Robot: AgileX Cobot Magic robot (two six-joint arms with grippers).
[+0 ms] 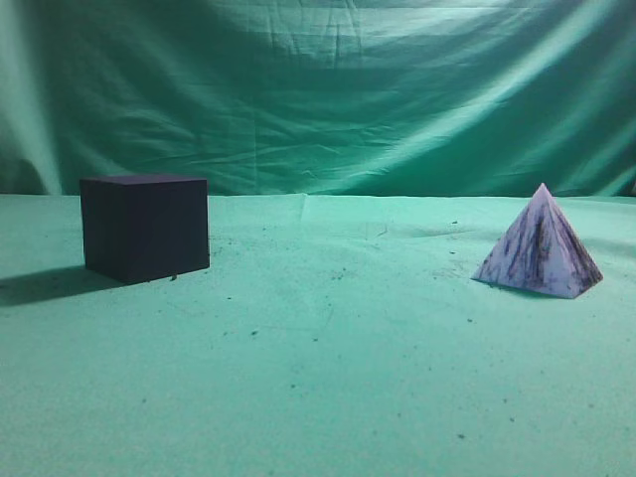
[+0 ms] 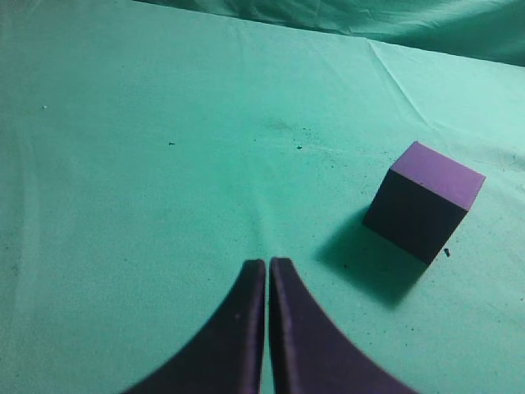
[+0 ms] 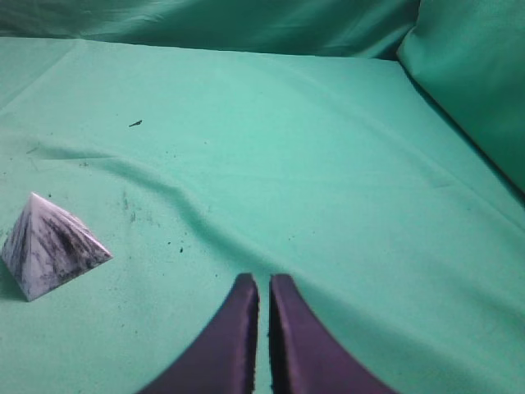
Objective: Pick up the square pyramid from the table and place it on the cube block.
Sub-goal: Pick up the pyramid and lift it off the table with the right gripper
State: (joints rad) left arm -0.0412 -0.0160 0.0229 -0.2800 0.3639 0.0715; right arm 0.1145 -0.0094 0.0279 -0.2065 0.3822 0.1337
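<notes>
The square pyramid (image 1: 540,246), white-lilac with dark streaks, stands on the green table (image 1: 328,348) at the right. It also shows in the right wrist view (image 3: 49,246), left of my right gripper (image 3: 262,281), which is shut and empty. The dark cube block (image 1: 146,226) stands on the table at the left. In the left wrist view the cube block (image 2: 424,199) lies ahead and to the right of my left gripper (image 2: 267,264), which is shut and empty. Neither gripper shows in the exterior view.
A green backdrop drape (image 1: 318,89) hangs behind the table. The cloth has folds and small dark specks. In the right wrist view the drape (image 3: 467,82) rises at the right edge of the table.
</notes>
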